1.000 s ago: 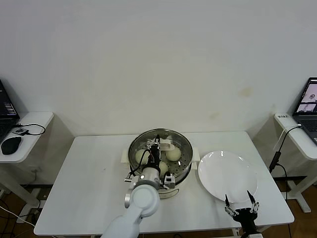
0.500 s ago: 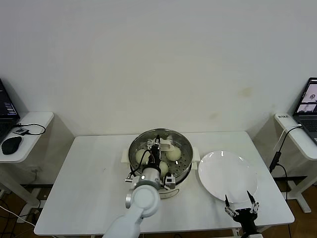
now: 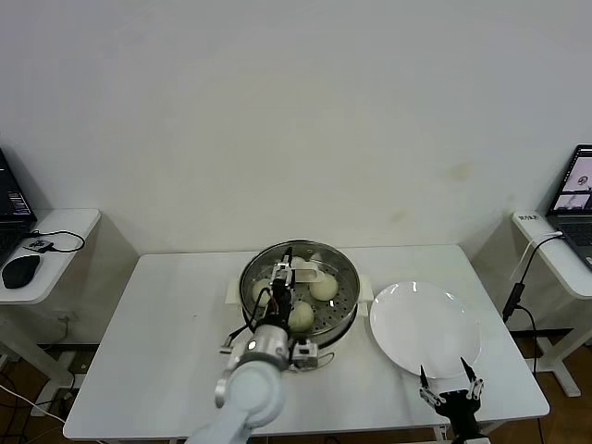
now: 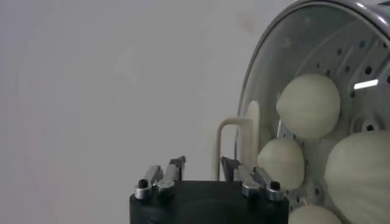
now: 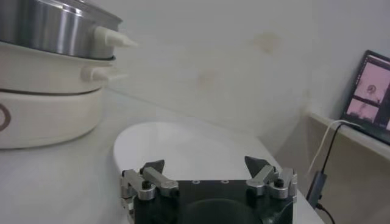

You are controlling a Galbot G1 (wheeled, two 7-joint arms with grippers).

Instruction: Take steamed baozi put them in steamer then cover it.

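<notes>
The steamer [image 3: 344,310] stands mid-table on its white base, and the clear glass cover [image 3: 340,274] rests on it. Several cream-white baozi [image 3: 323,288] lie inside; through the glass they also show in the left wrist view [image 4: 308,105]. My left gripper [image 3: 282,276] hovers over the cover, open [image 4: 203,163]; its fingers [image 4: 177,164] stand apart just short of the cream bar handle [image 4: 248,139] and hold nothing. My right gripper [image 3: 449,388] is parked at the table's front right, open and empty [image 5: 206,164], by the plate's near edge.
A flat white plate [image 3: 425,328] lies to the right of the steamer, bare [image 5: 183,143]. The steamer's steel wall [image 5: 49,27] rises beyond it in the right wrist view. Side desks flank the table: a mouse [image 3: 20,270] on the left, a laptop [image 3: 575,199] on the right.
My left gripper has opened and let go of the cover's handle. Its arm has drawn back a little toward the table's front left. The cover stays on the steamer.
</notes>
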